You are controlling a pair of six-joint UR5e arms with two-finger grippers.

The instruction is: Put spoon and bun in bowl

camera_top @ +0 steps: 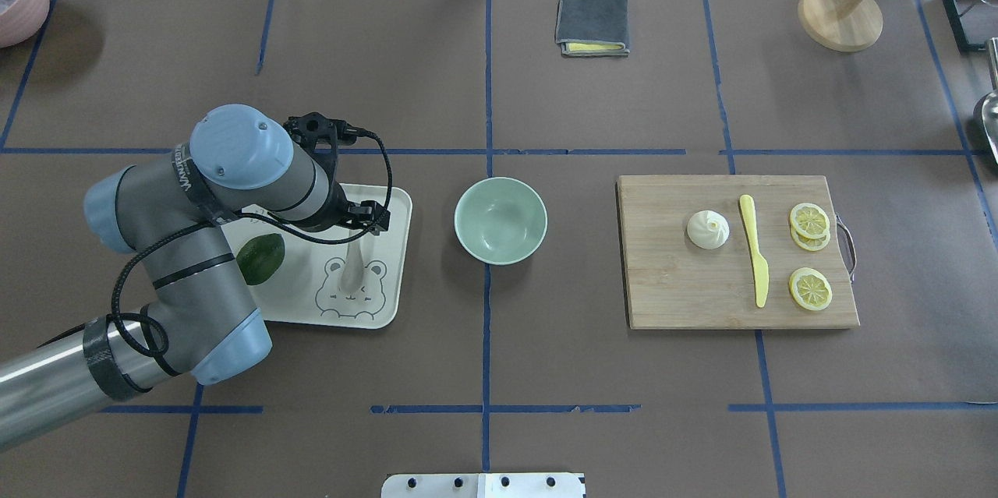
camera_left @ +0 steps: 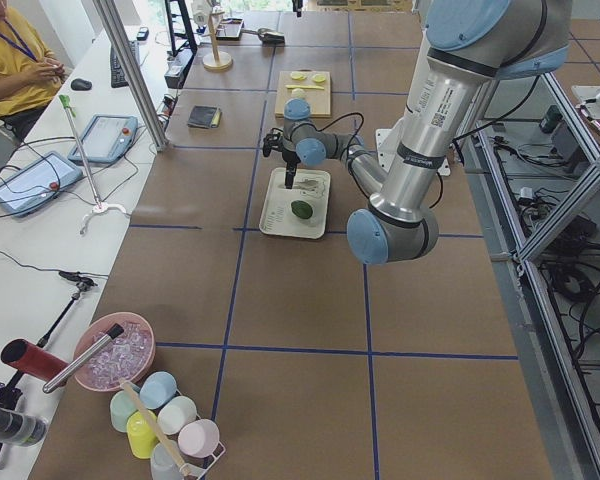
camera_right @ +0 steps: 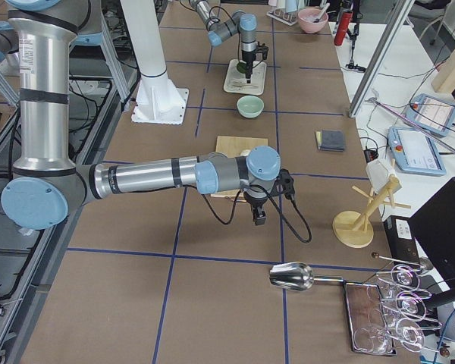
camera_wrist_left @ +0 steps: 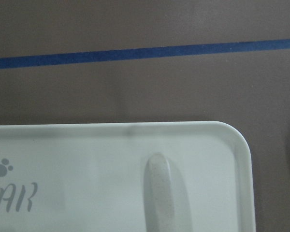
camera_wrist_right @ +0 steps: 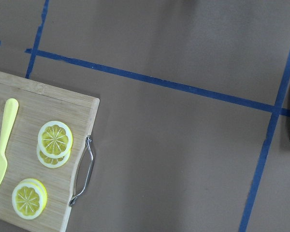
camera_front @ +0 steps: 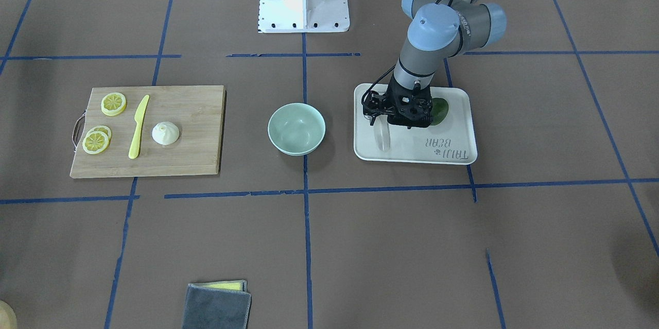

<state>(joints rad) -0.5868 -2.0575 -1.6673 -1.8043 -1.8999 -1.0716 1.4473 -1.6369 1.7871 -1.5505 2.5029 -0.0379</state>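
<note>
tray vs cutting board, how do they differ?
The tray is cream with a bear print; the cutting board is bare wood. The tray holds the avocado and spoon; the cutting board holds the bun, knife and lemon slices. Both are rectangular, flanking the bowl.

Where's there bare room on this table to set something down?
Brown table between the bowl and the cutting board; also the board's corner nearest robot and bowl, bordered by bun and knife. Crowded: the tray, holding spoon and avocado, the left arm over it.
</note>
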